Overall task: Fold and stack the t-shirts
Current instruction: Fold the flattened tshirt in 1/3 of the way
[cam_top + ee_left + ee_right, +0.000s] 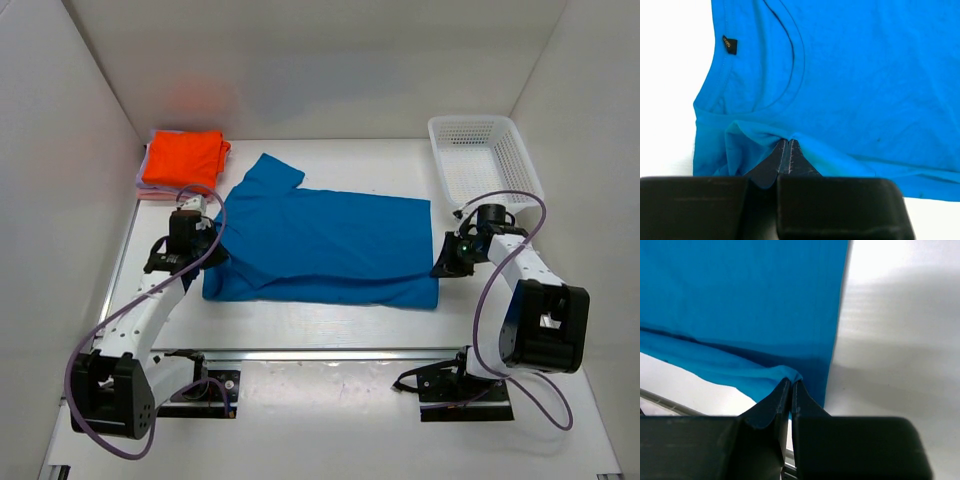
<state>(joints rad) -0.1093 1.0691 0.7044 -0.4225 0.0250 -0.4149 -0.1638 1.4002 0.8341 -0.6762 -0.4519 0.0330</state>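
Note:
A bright blue t-shirt (320, 240) lies spread across the middle of the table, its near long edge partly folded over. My left gripper (207, 238) is shut on the shirt's cloth near the collar end; in the left wrist view its tips (788, 141) pinch a blue fold (760, 132) below the neckline. My right gripper (442, 262) is shut on the shirt's hem corner, seen pinched in the right wrist view (791, 381). A folded orange t-shirt (183, 158) lies on a pale pink one (150, 190) at the back left.
A white plastic mesh basket (482, 157) stands at the back right, just behind my right arm. White walls enclose the table on three sides. A metal rail (330, 352) runs along the near edge by the arm bases.

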